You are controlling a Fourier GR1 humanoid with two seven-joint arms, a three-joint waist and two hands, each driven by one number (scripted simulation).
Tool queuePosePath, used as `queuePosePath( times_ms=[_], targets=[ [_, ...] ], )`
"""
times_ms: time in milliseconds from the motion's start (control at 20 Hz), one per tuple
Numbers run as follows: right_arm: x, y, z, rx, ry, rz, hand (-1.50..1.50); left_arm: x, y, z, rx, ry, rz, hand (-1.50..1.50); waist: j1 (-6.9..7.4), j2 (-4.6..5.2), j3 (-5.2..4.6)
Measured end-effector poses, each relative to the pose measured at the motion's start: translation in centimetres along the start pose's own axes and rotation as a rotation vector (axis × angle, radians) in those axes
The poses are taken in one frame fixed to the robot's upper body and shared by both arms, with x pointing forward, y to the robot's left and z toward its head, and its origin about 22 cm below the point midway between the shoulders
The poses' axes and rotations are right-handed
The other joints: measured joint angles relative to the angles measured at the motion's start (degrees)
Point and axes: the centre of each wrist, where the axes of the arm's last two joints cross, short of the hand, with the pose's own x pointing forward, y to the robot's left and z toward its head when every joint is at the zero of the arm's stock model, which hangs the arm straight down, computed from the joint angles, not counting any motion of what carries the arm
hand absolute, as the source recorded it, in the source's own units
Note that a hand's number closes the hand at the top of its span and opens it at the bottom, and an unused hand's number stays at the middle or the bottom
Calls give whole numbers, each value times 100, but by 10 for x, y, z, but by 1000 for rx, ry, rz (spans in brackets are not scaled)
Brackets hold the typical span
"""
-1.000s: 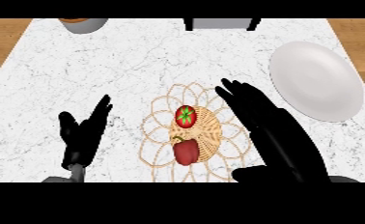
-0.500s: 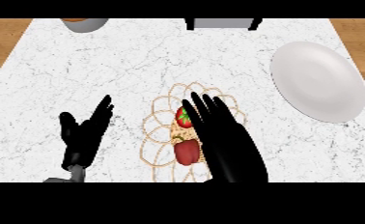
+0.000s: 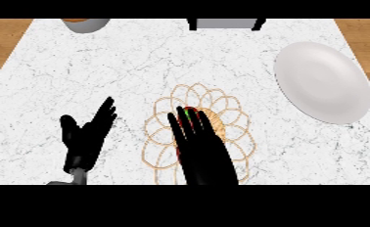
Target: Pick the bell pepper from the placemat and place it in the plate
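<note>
Right hand [image 3: 206, 155] now farther left, fingers straight over red, green-stemmed bell pepper [image 3: 188, 110] on placemat [image 3: 222, 129].

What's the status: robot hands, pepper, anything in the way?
Left robot hand open, resting at left. Right robot hand open, fingers straight over bell pepper, mostly hiding it on placemat. Nothing between it and plate.

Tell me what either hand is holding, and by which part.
Nothing: the right hand lies open over the pepper; the left hand is empty.

The counter [image 3: 108, 69] looked like grey-veined white marble; the plate [image 3: 321, 81] at two o'clock was smooth, matt white; the placemat [image 3: 222, 129] resembled woven straw.
</note>
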Motion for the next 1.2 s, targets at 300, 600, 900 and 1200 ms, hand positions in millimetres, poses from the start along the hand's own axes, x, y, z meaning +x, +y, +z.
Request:
queuePosePath(
  times_ms=[300, 600, 900, 1200],
  targets=[
    [1, 21, -5, 0, 15, 22, -150, -1, -4, 0, 1, -3, -4, 0, -7, 3, -3],
    [-1, 36, -12, -15, 70, 88, -150, 2, -3, -6, 2, 6, 4, 0, -9, 2, -2],
    [-3, 41, -24, 2, 96, 118, -150, 0, 1, -3, -2, 1, 5, 0, 0, 2, -1],
    [-9, 60, -33, 42, 104, 133, 150, 2, 0, 0, -4, 5, 3, 0, 3, 5, -5]
  ],
)
